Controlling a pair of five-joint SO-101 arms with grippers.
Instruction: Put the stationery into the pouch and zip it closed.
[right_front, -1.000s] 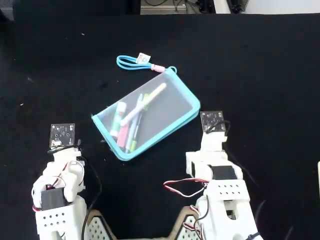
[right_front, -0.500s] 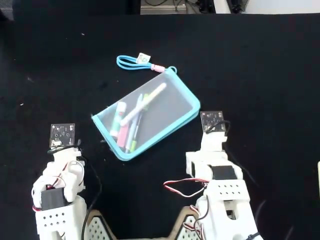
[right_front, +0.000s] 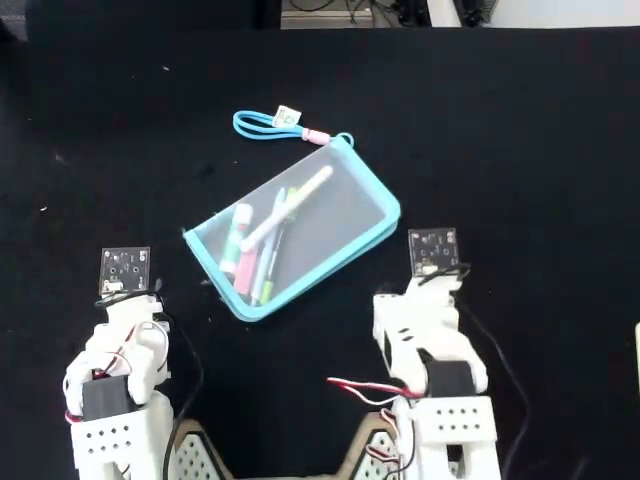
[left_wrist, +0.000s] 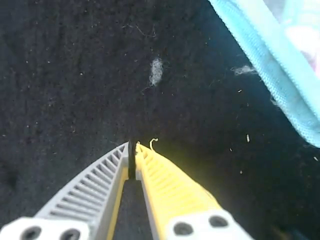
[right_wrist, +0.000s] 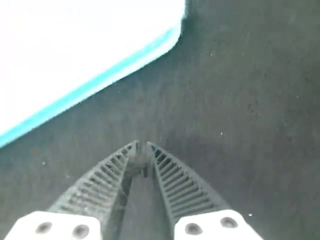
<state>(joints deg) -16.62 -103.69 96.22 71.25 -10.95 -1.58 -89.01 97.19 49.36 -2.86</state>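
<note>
Though seemingly zipped, pouch (right_front: 352, 214), pens (right_front: 268, 242) dim inside.

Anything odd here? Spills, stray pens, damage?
Nothing major. The pouch lies at a slant on the table with the pens inside it, none loose. The only blemishes are bits of lint, thread and crumbs on the table, some near the left gripper. It and the right gripper are shut, empty and apart from the pouch.
</note>
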